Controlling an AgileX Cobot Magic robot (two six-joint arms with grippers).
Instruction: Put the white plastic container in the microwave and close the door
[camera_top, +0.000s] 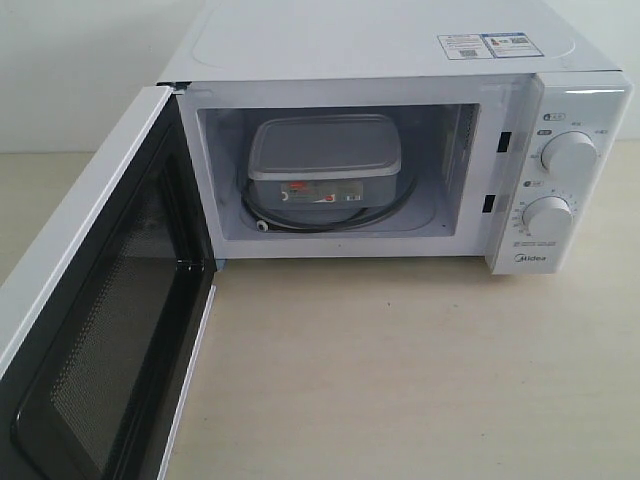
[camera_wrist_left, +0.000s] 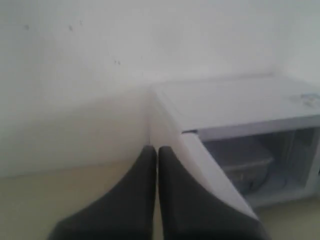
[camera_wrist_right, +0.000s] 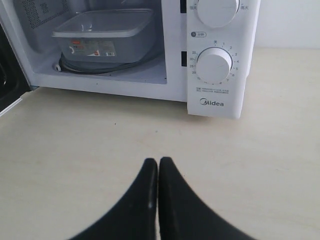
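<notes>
The white plastic container (camera_top: 325, 172) sits inside the microwave (camera_top: 400, 60), on the turntable ring, its red-and-dark label facing out. The door (camera_top: 95, 320) stands swung wide open at the left, its dark mesh window facing inward. Neither gripper shows in the exterior view. My left gripper (camera_wrist_left: 157, 150) is shut with nothing in it, behind the outer side of the open door (camera_wrist_left: 210, 175), with the container (camera_wrist_left: 242, 160) blurred inside. My right gripper (camera_wrist_right: 158, 162) is shut and holds nothing, above the table in front of the microwave (camera_wrist_right: 215, 55); the container (camera_wrist_right: 102, 35) lies ahead.
A light wooden table (camera_top: 400, 370) stretches in front of the microwave. Two round dials (camera_top: 567, 155) sit on the right panel. A pale wall (camera_wrist_left: 75, 75) rises behind the microwave.
</notes>
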